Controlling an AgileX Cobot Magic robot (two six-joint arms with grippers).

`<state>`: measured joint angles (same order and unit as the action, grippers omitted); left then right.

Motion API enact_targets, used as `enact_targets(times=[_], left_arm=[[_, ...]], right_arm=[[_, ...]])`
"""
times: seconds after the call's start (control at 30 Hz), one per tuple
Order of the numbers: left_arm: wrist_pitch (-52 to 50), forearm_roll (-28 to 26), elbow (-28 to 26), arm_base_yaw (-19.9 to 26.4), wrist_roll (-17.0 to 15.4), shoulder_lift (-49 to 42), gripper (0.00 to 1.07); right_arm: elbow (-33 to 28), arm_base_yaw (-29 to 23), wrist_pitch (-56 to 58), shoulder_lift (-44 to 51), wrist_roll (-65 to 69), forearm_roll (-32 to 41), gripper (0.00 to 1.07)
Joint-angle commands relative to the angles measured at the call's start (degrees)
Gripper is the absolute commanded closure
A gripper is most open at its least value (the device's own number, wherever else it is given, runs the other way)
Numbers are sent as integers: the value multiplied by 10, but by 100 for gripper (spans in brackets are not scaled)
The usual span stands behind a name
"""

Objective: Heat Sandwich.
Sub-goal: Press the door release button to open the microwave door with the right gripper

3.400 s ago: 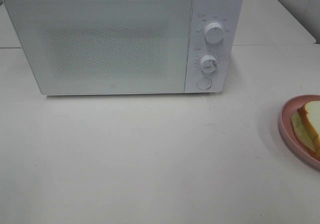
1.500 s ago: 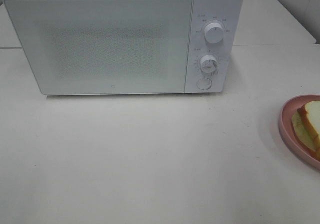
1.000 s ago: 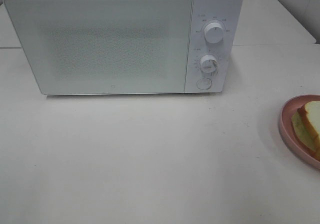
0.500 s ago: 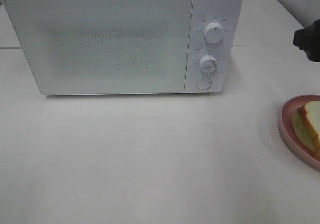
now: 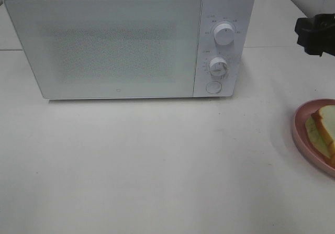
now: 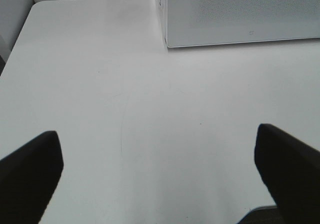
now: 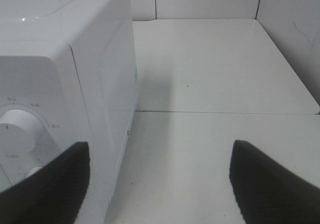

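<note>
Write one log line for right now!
microwave: door shut; sandwich: on pink plate; right gripper: open, empty, beside microwave; left gripper: open, empty

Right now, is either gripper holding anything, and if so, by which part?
Nothing is held. The left gripper and the right gripper are both open and empty. The sandwich lies on the pink plate, with no gripper touching it.

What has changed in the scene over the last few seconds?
The right gripper has come into the high view from the right edge and is moving left toward the microwave. Its jaws are open and hold nothing. Nothing was grasped or let go. The microwave door is shut as before, and the sandwich lies unmoved on the pink plate.
</note>
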<state>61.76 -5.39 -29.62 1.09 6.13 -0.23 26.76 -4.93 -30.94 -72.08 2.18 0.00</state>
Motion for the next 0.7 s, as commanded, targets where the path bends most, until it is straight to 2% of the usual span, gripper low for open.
enact_targets(times=[0.03, 0.13, 0.17, 0.2, 0.3, 0.33, 0.37, 0.47, 0.5, 0.7], left_arm=[[-6, -1, -1, 2, 0, -11, 7], [-6, -1, -1, 2, 0, -11, 7], [-6, -1, -1, 2, 0, -11, 7], [-6, -1, -1, 2, 0, -11, 7], [-6, -1, -1, 2, 0, -11, 7], [-6, -1, -1, 2, 0, -11, 7], [-6, -1, -1, 2, 0, -11, 7], [-6, -1, -1, 2, 0, -11, 7], [-6, -1, -1, 2, 0, -11, 7], [-6, -1, -1, 2, 0, -11, 7]], right_arm=[[-27, -26, -85, -11, -22, 56, 32], [-54, -84, -162, -41, -84, 118, 32], [-54, -84, -162, -41, -84, 118, 32], [-60, -114, -189, -58, -119, 154, 32], [-60, -156, -214, -85, -162, 198, 32], [-60, -156, -214, -85, -162, 198, 32], [-60, -185, -240, -105, -179, 216, 32], [-60, -227, -273, -132, -183, 251, 32], [-60, -252, -292, -150, -186, 286, 32], [-60, -305, -328, -195, -197, 349, 32]])
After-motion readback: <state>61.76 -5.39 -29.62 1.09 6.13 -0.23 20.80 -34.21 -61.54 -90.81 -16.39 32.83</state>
